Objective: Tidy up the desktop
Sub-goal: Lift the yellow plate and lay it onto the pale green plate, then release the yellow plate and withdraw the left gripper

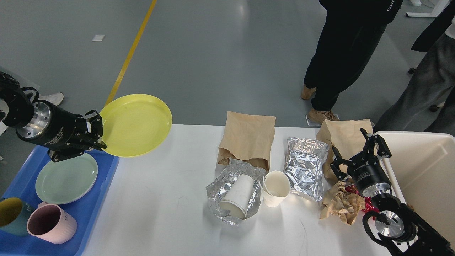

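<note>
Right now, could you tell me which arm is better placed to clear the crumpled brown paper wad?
The right: its open gripper hangs just above the crumpled brown paper wad, while the left gripper holds the round yellow plastic plate.

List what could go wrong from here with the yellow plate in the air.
1. The left end effector pinches the yellow plate only at its rim, so it could tilt and slip out.
2. Lowered into the blue tray, it may knock the green plate or the pink mug.
3. The right end effector hangs open near the brown bag and could snag it.
</note>
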You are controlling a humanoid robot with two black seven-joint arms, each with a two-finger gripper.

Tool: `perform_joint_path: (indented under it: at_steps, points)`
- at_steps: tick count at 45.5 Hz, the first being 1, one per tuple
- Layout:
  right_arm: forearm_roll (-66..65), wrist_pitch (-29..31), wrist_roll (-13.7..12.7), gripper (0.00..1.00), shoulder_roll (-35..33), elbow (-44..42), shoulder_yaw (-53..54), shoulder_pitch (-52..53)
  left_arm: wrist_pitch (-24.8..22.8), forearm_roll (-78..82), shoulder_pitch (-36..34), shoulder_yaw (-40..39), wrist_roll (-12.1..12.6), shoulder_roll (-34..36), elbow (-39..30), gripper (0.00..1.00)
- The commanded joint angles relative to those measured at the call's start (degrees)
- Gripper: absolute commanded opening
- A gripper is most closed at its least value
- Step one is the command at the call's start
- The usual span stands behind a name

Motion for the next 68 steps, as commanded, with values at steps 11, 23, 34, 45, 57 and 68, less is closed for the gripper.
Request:
perform_joint_path:
  at_steps: [11,23,34,45,57,68]
  points:
    - [0.00,0.00,0.00,1.00,-0.02,0.00,0.00,0.00,-4.98,-0.27,22.10,-2.61,5.58,9.52,29.88,0.00]
    - [0.00,0.00,0.00,1.00,-0.02,0.00,0.00,-0.09,-7.36,0.95,48.82,-19.82,10.50,13.22,54.67,0.00]
    - [0.00,0.00,-0.08,1.00,-0.02,0.00,0.00,0.00,-5.78,12.90,64.30,-37.93,10.95,12.16,62.59,0.00]
    - [0.00,0.00,0.00,1.00,-0.02,0.00,0.00,0.00,-4.81,16.34,65.98,-43.31,12.53,11.55,62.51,0.00]
    - [0.00,0.00,0.00,1.00,-0.02,0.00,0.00,0.00,-4.63,16.34,65.98,-43.40,12.53,10.06,62.33,0.00]
    - [0.00,0.00,0.00,1.00,-0.02,0.00,0.00,0.00,-4.55,16.16,66.15,-43.84,12.44,9.26,61.98,0.01]
